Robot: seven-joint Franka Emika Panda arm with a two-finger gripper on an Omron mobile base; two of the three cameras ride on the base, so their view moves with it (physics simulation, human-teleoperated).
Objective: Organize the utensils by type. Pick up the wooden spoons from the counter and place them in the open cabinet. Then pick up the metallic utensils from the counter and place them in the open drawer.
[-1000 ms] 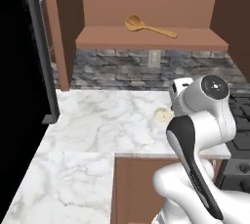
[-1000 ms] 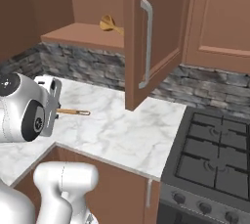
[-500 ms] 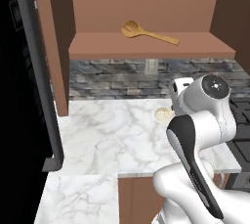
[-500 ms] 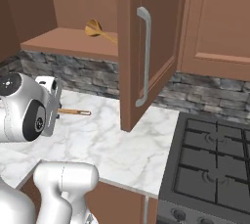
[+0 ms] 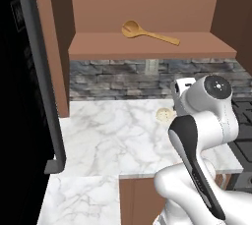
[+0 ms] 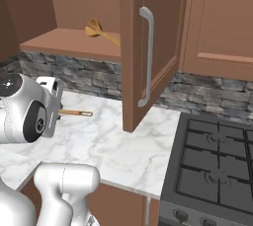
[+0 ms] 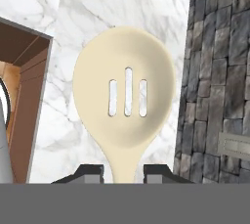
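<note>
Up at twelve o'clock in the left base view, the open cabinet (image 5: 147, 47) takes most of the wall, its plain wood shelf bare but for one golden-brown wooden spoon (image 5: 147, 32) lying across it — bowl toward nine o'clock, handle running off toward three. That reads as the first wooden spoon already put away. From the right base view the same spoon (image 6: 99, 30) sits at about eleven o'clock, partly behind the cabinet's open door (image 6: 148, 47).

Below the cabinet, the white marbled surface (image 5: 113, 135) runs out from a grey stone backsplash (image 5: 108, 79).

Over the surface, the shorter spoon (image 7: 126, 103) is in the grasp. In the hand view its pale cream slotted bowl fills the centre, and its neck drops to six o'clock between the two dark fingers (image 7: 87, 173), which pinch it from either side. The gripper (image 7: 124, 174) carries it clear of the marble, as far as can be judged (the bowl looks raised, though the gap below is hard to read). In the left base view the cream bowl (image 5: 165, 115) peeks out at about three o'clock beside the arm; in the right base view the tan handle (image 6: 76, 113) sticks out at nine o'clock.

So the second wooden spoon is picked up but not yet shelved. The metallic utensils are left to do.
</note>
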